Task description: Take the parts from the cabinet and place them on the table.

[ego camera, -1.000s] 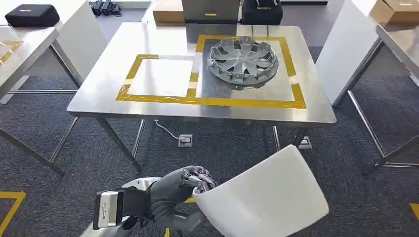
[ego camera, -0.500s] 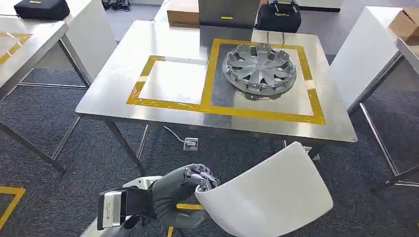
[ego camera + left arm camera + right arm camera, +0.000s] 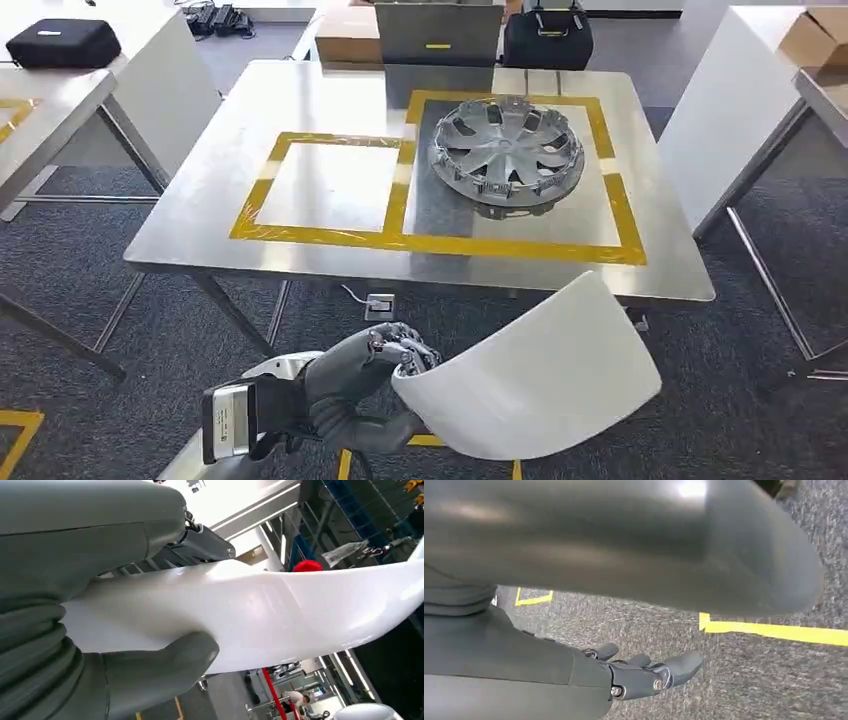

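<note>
My left hand (image 3: 365, 385) grips the edge of a curved white panel (image 3: 535, 375), held low in front of me above the carpet. In the left wrist view the thumb (image 3: 165, 667) presses under the white panel (image 3: 280, 612) and the dark fingers (image 3: 202, 542) lie over it. Ahead stands a steel table (image 3: 200, 210) marked with yellow tape: the left square (image 3: 325, 185) is bare, and a silver wheel cover (image 3: 507, 153) lies in the right one. My right hand (image 3: 644, 672) hangs over the carpet with its fingers stretched out and nothing in it.
Other steel tables (image 3: 40, 110) stand to the left and right (image 3: 800, 90). A black bag (image 3: 62, 42) lies on the left one. A cardboard box (image 3: 350, 40), a grey box (image 3: 440, 35) and a black case (image 3: 545, 40) sit behind the middle table. Yellow tape (image 3: 774, 630) marks the floor.
The whole view has shifted as I move: the table now sits a little lower and further left than half a second ago. My left hand still holds the white panel the same way.
</note>
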